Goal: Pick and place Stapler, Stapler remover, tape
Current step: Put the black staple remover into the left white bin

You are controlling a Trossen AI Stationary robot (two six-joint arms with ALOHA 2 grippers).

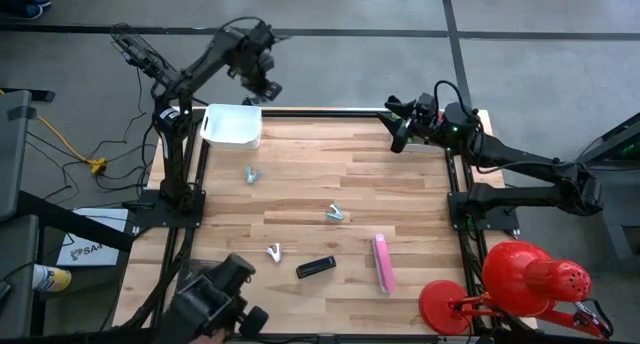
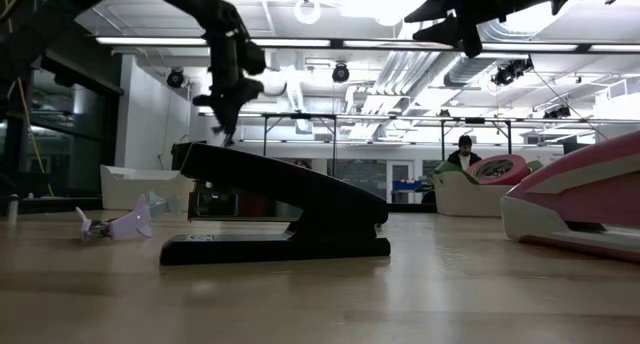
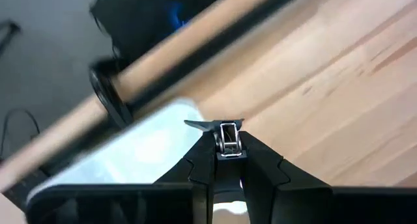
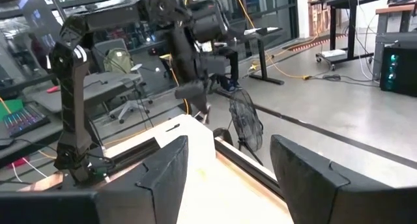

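From above, the left gripper [image 1: 262, 87] hung over the far rim of the white rectangular plastic bin [image 1: 232, 125] at the tabletop's eleven o'clock corner, presumably so that what it carried could fall inside. The right gripper [image 1: 399, 136] waited at one o'clock over the pale wooden tabletop [image 1: 300, 184]. Three small metal staple removers [image 1: 252, 174] [image 1: 334, 213] [image 1: 274, 251] lay scattered from ten o'clock to the middle to seven o'clock, well apart from both grippers. The black stapler [image 1: 316, 267] and the pink stapler [image 1: 383, 263] lay near six o'clock.

At table height, the black stapler [image 2: 280, 216] filled the foreground, a staple remover [image 2: 118, 225] at its nine o'clock.

The left wrist view showed the fingers [image 3: 195, 175] pinched narrow on a small metal staple remover [image 3: 225, 138], directly above the bin [image 3: 137, 149].

The right wrist view showed its fingers [image 4: 163, 168] parted and empty.
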